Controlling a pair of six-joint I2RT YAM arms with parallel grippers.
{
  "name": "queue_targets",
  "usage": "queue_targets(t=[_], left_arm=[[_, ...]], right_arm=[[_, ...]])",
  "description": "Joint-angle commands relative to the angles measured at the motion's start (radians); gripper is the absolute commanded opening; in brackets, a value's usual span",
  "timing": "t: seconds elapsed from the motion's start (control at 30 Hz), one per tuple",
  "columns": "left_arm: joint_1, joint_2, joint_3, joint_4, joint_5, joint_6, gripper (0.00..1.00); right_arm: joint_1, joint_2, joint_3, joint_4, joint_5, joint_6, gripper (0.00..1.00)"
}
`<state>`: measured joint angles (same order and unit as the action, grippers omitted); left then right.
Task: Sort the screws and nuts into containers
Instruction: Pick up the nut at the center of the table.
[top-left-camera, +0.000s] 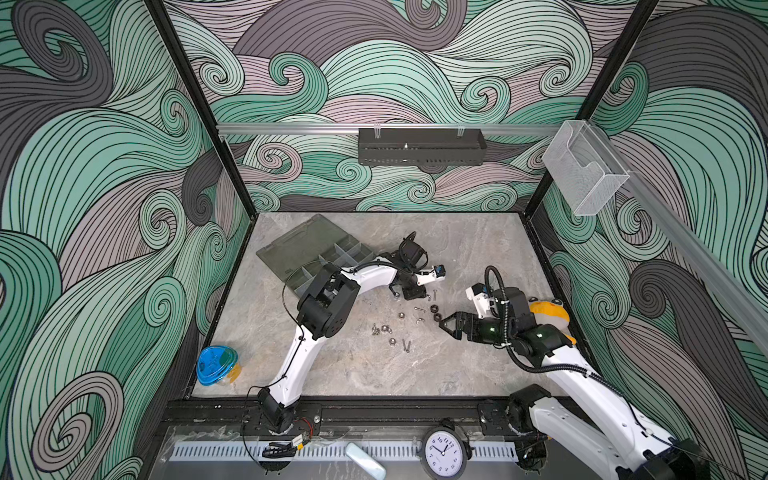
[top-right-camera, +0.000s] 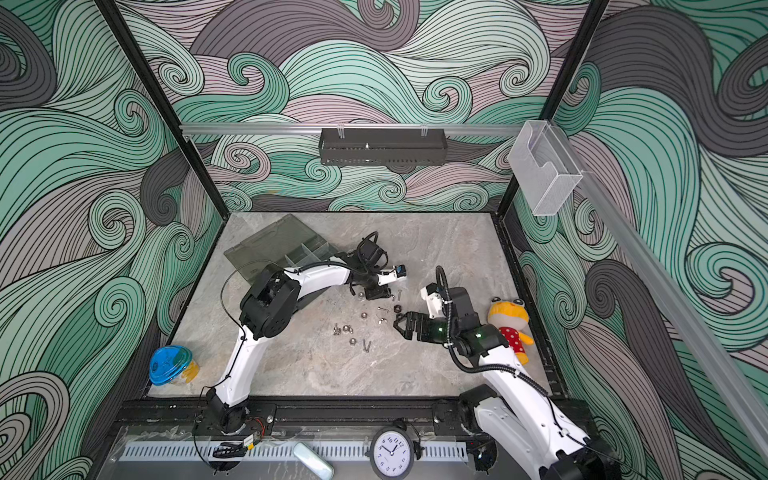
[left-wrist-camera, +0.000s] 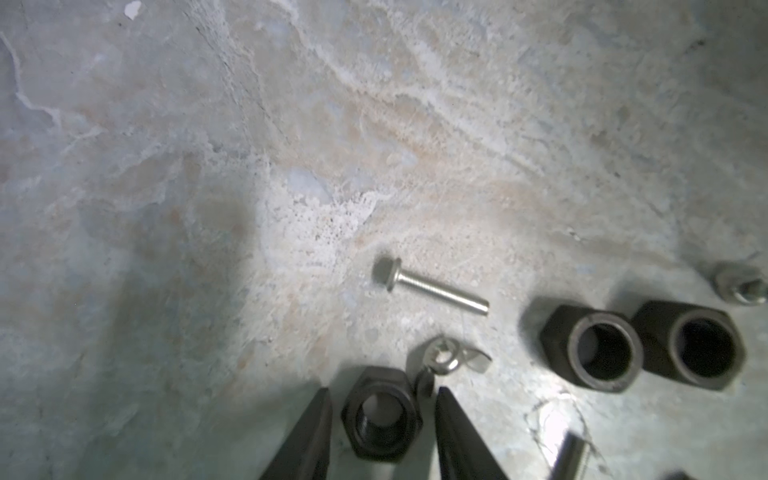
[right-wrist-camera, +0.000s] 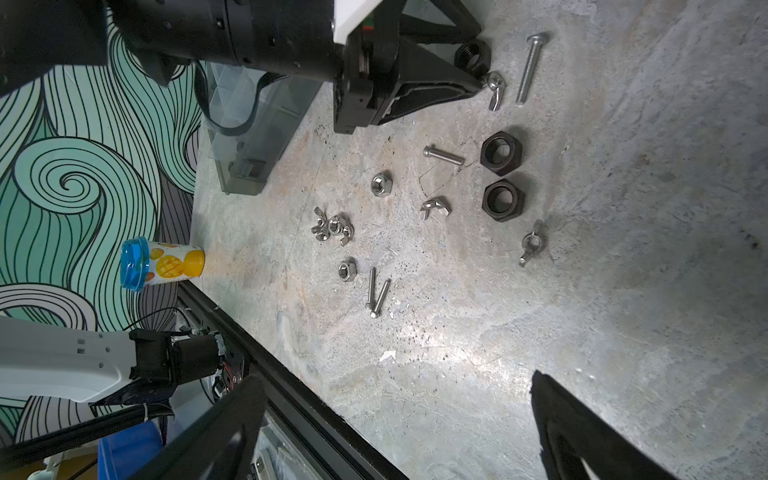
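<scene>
A black hex nut (left-wrist-camera: 381, 415) lies flat, bore up, on the grey marbled worktop (left-wrist-camera: 208, 208). The left claw (left-wrist-camera: 383, 390) straddles it, fingers parted, small gaps showing. A silver screw (left-wrist-camera: 432, 286) lies flat near the nut. The right claw (right-wrist-camera: 395, 376) gapes wide and empty, well apart from the nut. Wave-patterned walls (top-left-camera: 104, 166) surround.

Blue-lidded tub (top-left-camera: 217, 365) at a front corner, plush toy (top-right-camera: 509, 322) (yellow-headed), clock (top-left-camera: 444, 454), clear wall box (top-left-camera: 584, 170)
</scene>
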<state>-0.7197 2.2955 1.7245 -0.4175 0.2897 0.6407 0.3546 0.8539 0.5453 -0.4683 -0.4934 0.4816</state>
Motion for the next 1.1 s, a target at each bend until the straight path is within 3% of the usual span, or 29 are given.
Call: queue_targets(t=[0.0,0.23,0.63,0.9,1.07], left_arm=[[-0.013,0.036,0.037,-0.065,-0.027,0.023,0.42],[-0.017,0.036,0.06,-0.126,-0.048,0.018,0.35],[-0.017,-0.044,-0.052,-0.07,-0.128,0.027,0.21],[0.0,-0.225,-0.186,0.013,-0.206,0.001,0.18],[0.076,-0.411,-0.317,0.029,-0.211,-0.036,0.17]], right_arm=[[-0.009,-0.003,-0.004,0.01,-0.019,-0.016,1.0],[-0.014,-0.007,-0.006,0.01,-0.02,-0.011,1.0],[-0.015,-0.002,-0.007,0.025,-0.029,0.0,1.0],[-0.013,0.019,-0.017,0.069,-0.05,0.024,1.0],[0.011,0.06,0.004,0.104,-0.061,0.025,1.0]])
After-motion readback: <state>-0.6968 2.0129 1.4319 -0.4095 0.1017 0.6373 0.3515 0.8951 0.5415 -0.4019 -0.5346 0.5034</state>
